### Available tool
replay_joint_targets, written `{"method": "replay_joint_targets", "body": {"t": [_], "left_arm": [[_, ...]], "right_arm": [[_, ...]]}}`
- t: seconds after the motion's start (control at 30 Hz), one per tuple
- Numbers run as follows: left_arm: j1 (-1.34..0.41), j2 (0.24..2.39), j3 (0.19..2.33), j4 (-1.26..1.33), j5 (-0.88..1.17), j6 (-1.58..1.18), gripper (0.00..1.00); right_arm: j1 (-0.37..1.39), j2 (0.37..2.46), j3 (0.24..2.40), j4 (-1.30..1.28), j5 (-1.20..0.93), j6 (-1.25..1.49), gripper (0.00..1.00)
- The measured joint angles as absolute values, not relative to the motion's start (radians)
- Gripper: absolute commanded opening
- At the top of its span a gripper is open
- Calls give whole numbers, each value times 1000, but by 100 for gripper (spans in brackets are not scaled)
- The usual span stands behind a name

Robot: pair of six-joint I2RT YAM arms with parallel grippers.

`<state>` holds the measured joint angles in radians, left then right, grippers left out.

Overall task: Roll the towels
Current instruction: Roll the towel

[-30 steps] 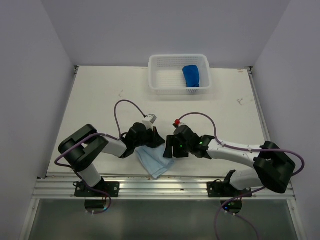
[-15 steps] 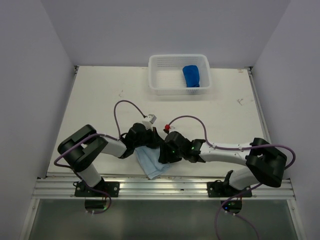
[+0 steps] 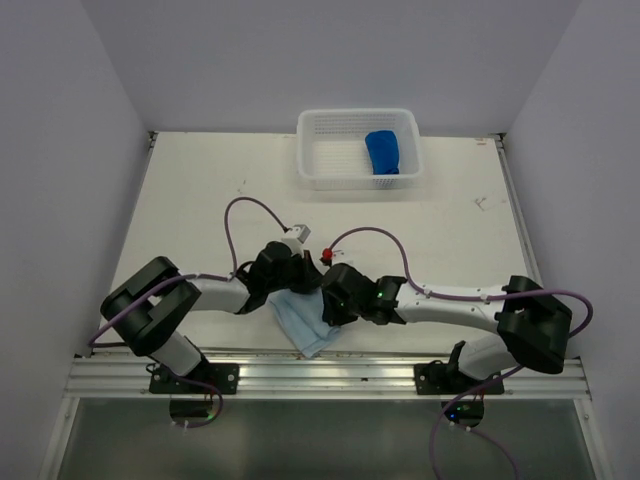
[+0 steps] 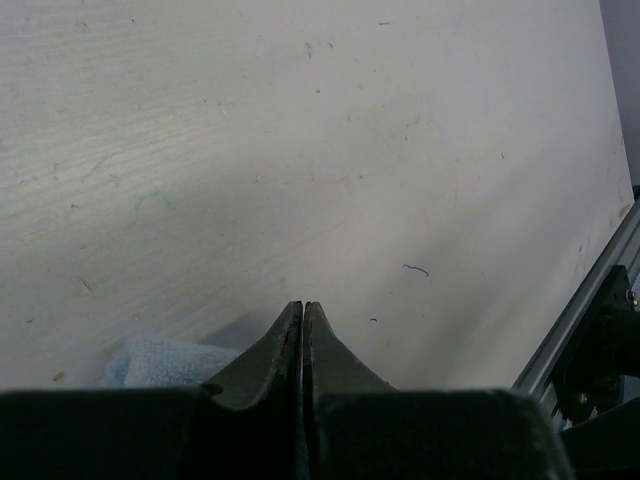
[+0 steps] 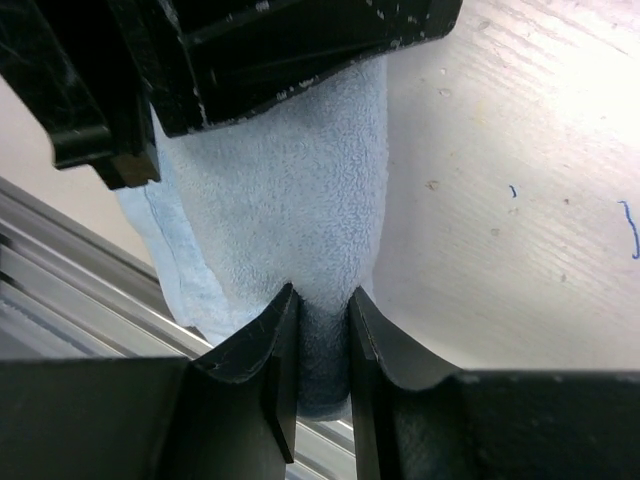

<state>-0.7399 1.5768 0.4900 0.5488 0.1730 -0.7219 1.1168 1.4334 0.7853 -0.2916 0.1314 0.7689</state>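
Right pincer [image 5: 322, 296]: compared with 1 second ago, it is now only slightly further to the left, still over the right part of the cloth. My jaws are also much narrower than before.
Grip of right pincer: a thick fold of the pale blue towel [image 5: 290, 200] fills the small gap between the 2 jaws. I judge this to be a grip on the towel, though the closing is perhaps not finished.
Left pincer [image 4: 303, 305]: the jaws are fully together, tip against tip. In its own view I see no cloth between the tips, so I cannot tell if it pinches anything. In the right wrist view its black body sits on the far part of the same towel. Its place is nearly the same as 1 second ago.
Pale blue towel: it lies near the front edge of the table [image 3: 200, 200], just behind the metal rail [image 3: 330, 372], partly under both pincers. It is bunched and folded, not yet a clean roll.
Dark blue towel [image 3: 383, 150]: it lies in the right part of the white basket [image 3: 355, 183], well apart from my arms, and is not moved in this second.
Meaning for the task: I think the reaching step is over and the rolling of this towel can begin from the gripped fold.
Risk: the fold is thick, so part of it may slip out.
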Motion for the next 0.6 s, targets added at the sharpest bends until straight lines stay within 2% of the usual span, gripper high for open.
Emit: {"method": "replay_joint_targets", "body": {"t": [0.1,0.4,0.6], "left_arm": [[-740,1542,513,497,163,-722,7],[-733,1448,609,388,144,-723,7],[-733,1427,620,355,145,-727,7]], "right_arm": [[1137,1433,806,-339,176,755,0],[1262,1437,866,-475,397,733,0],[1330,1527,942,-555,548,737,0]]}}
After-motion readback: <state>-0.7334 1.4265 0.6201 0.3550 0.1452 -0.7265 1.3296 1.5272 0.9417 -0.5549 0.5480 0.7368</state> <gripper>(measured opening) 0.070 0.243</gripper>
